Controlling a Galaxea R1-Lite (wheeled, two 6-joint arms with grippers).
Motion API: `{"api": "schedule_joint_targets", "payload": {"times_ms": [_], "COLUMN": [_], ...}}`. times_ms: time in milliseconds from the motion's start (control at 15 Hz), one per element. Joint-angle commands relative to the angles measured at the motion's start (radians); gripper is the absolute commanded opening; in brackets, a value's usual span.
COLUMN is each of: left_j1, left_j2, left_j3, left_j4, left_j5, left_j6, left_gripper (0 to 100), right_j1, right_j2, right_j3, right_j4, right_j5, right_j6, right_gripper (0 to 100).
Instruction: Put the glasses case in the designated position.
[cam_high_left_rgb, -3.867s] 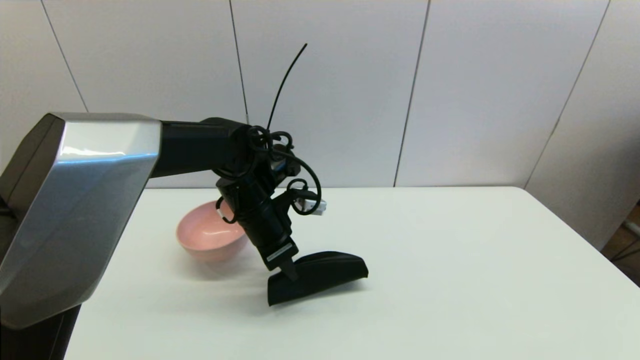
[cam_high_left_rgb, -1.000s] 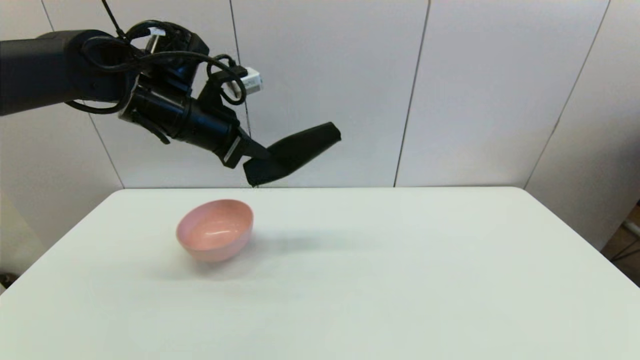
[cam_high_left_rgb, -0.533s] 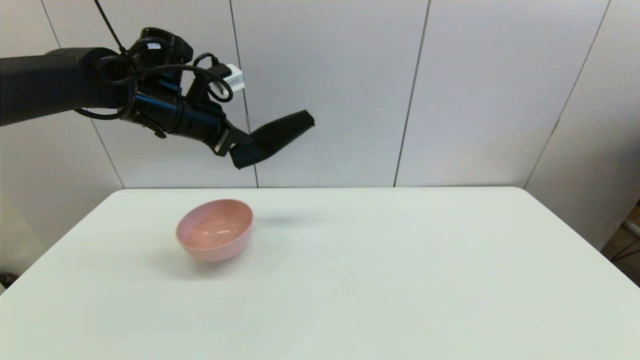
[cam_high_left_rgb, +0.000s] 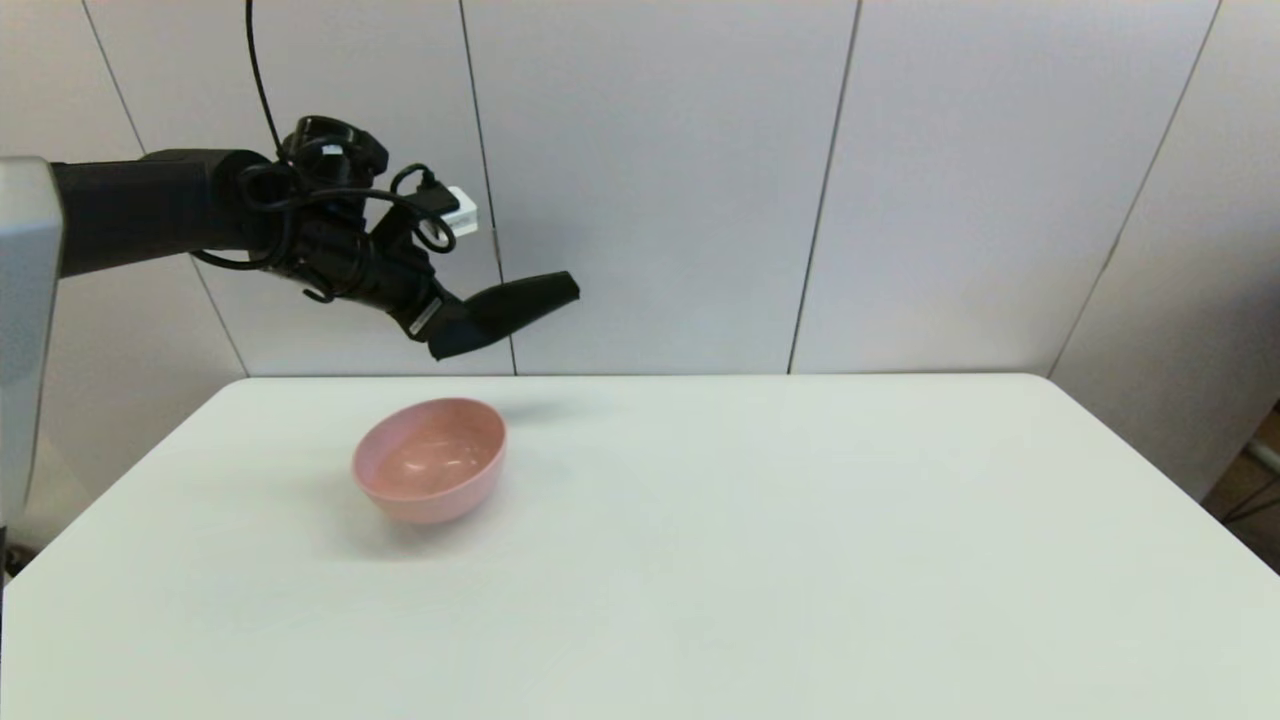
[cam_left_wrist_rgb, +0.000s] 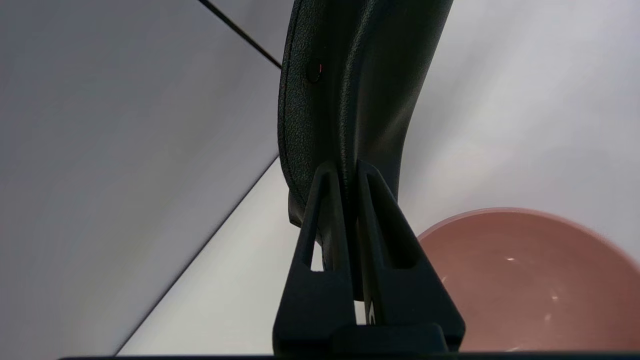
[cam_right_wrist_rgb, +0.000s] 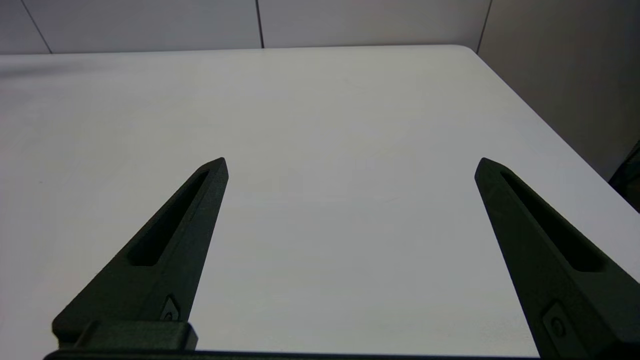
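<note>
The glasses case (cam_high_left_rgb: 505, 307) is held in the air, clear of the tabletop (cam_high_left_rgb: 760, 560), above the far edge toward the far-left corner. It is tilted, with the gripped end lower and the free end higher. The left gripper (cam_high_left_rgb: 445, 322) holds it by the lower end, fingers clamped on the case.

The left wrist view gives the detail of the grip: the two fingers (cam_left_wrist_rgb: 320, 220) stand close together with an edge of the case (cam_left_wrist_rgb: 345, 90) pinched between them, and the case extends away from the fingertips. This view also shows the textured black surface and the stitched seam along one side, neither legible from the head view.

The pink bowl (cam_high_left_rgb: 430, 460) stands on the tabletop below and slightly nearer than the case, apart from it, in the far-left part of the tabletop. The head view shows its interior holding nothing. The left wrist view shows only part of its rim and inner wall (cam_left_wrist_rgb: 520, 280), beside the clamped fingers.

The right gripper (cam_right_wrist_rgb: 350, 165) does not appear in the head view. Its own wrist view shows both fingers spread wide apart, nothing between them, above bare white tabletop (cam_right_wrist_rgb: 340, 110) with the table's far-right corner visible.
</note>
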Motion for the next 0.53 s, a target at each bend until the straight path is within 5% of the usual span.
{"api": "schedule_joint_targets", "payload": {"times_ms": [67, 533], "left_j1": [-0.002, 0.029], "left_j2": [0.028, 0.087], "left_j3": [0.001, 0.003], "left_j4": [0.001, -0.085], "left_j5": [0.052, 0.09], "left_j6": [0.02, 0.015], "left_gripper": [0, 0], "right_j1": [-0.001, 0.001], "right_j2": [0.0, 0.0], "right_j3": [0.0, 0.0], "right_j4": [0.0, 0.0], "right_j5": [0.0, 0.0], "right_j6": [0.001, 0.001], "right_gripper": [100, 100]}}
